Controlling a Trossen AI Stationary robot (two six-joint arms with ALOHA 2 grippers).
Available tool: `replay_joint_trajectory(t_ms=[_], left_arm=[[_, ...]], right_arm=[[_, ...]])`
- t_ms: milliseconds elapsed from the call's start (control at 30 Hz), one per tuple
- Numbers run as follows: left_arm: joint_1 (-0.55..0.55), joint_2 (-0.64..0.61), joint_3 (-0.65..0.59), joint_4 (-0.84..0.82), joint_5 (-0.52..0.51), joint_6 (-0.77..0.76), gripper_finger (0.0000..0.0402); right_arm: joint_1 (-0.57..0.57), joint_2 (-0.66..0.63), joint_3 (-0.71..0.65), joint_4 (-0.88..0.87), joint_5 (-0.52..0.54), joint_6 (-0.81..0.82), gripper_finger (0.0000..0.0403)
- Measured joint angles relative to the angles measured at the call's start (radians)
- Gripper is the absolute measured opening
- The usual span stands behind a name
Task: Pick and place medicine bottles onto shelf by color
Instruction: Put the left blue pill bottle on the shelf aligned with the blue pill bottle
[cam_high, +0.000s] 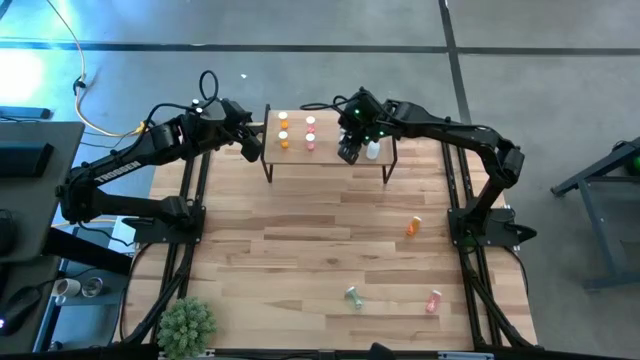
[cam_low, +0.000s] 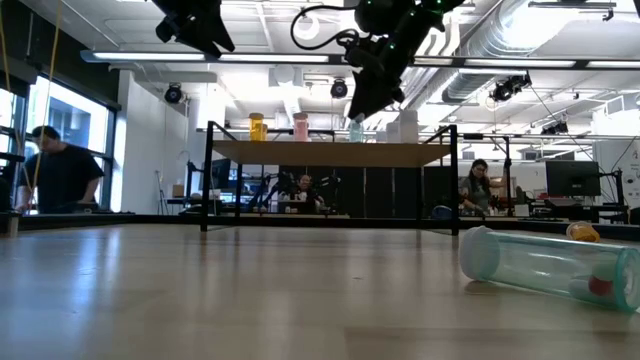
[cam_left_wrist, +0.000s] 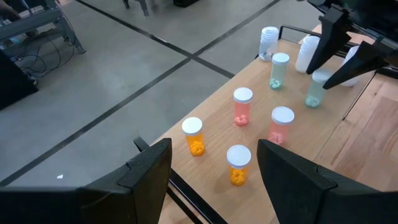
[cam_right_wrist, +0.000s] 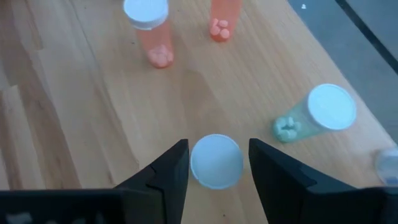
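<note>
The shelf (cam_high: 328, 152) stands at the table's far side. On it stand two orange bottles (cam_left_wrist: 193, 135), two pink bottles (cam_left_wrist: 242, 106), two green bottles and some clear ones (cam_left_wrist: 268, 42), all upright. My right gripper (cam_right_wrist: 217, 146) is open above the shelf. Its fingers stand on either side of the white cap of a green bottle (cam_right_wrist: 216, 162), with a narrow gap on each side. That bottle stands upright on the shelf (cam_left_wrist: 315, 90). My left gripper (cam_left_wrist: 214, 155) is open and empty, over the shelf's left end (cam_high: 252, 146).
An orange bottle (cam_high: 413, 227), a green one (cam_high: 353, 296) and a pink one (cam_high: 433, 301) lie on their sides on the table's right half. A green plant (cam_high: 187, 322) stands at the near left corner. People show in the room behind the table.
</note>
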Motion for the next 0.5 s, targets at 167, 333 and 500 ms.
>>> replay_joint_trajectory(t_ms=[167,333,500], left_arm=[[0.0,0.0,0.0,0.0,0.0,0.0,0.0227],[0.0,0.0,0.0,0.0,0.0,0.0,0.0227],[0.0,0.0,0.0,0.0,0.0,0.0,0.0227]], right_arm=[[0.0,0.0,0.0,0.01,0.013,0.0,0.0159],[0.0,0.0,0.0,0.009,0.012,-0.008,0.016],[0.002,-0.001,0.0,0.008,0.009,-0.008,0.016]])
